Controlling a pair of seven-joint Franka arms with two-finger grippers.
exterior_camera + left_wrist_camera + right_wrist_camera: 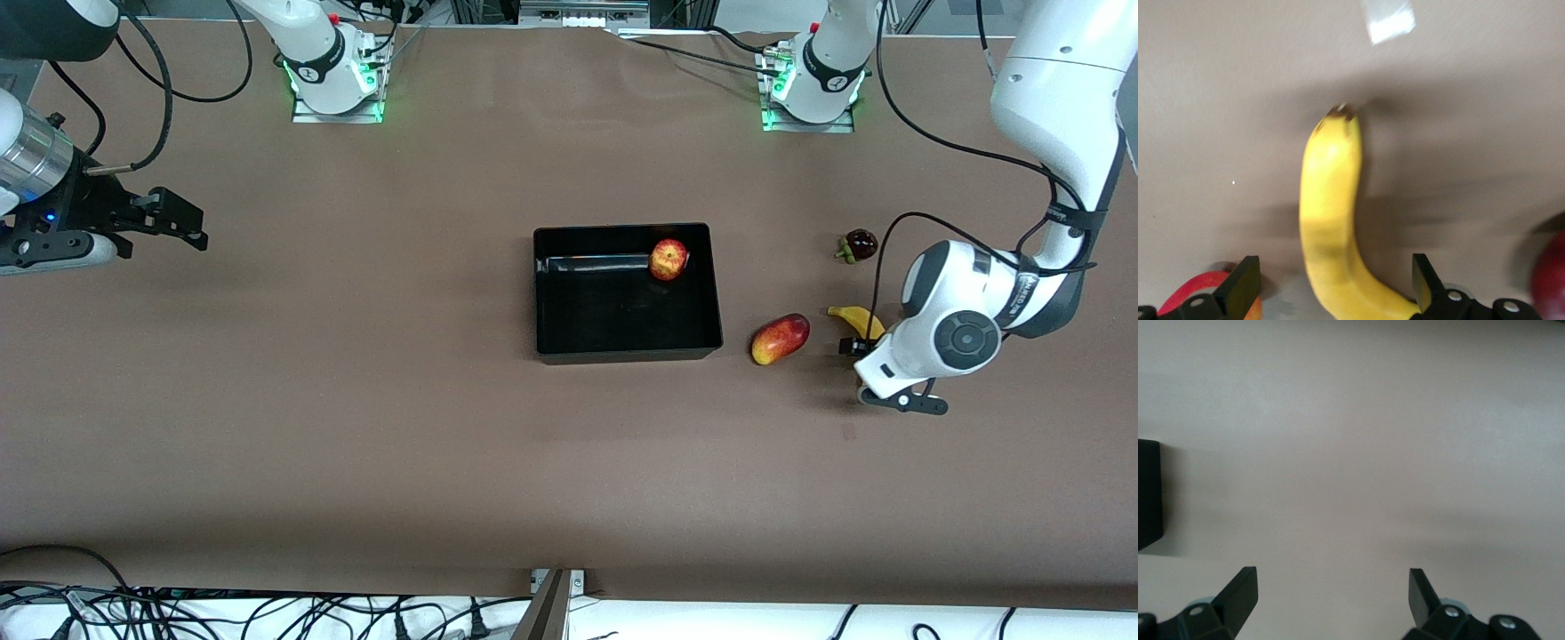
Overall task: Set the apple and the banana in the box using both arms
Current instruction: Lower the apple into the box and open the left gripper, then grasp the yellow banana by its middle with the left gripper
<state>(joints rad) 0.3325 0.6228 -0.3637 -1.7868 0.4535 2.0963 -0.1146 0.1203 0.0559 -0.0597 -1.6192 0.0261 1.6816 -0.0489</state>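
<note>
The apple lies inside the black box, in the corner toward the left arm's end and farther from the front camera. The yellow banana lies on the table beside the box toward the left arm's end, partly hidden by the left arm. My left gripper is low over it, open. In the left wrist view the banana runs between the two fingers of the left gripper. My right gripper is open and empty over bare table at the right arm's end, and it shows so in its own view.
An oblong red-yellow fruit lies between the box and the banana and shows in the left wrist view. A dark round fruit sits farther from the front camera than the banana. A box corner shows in the right wrist view.
</note>
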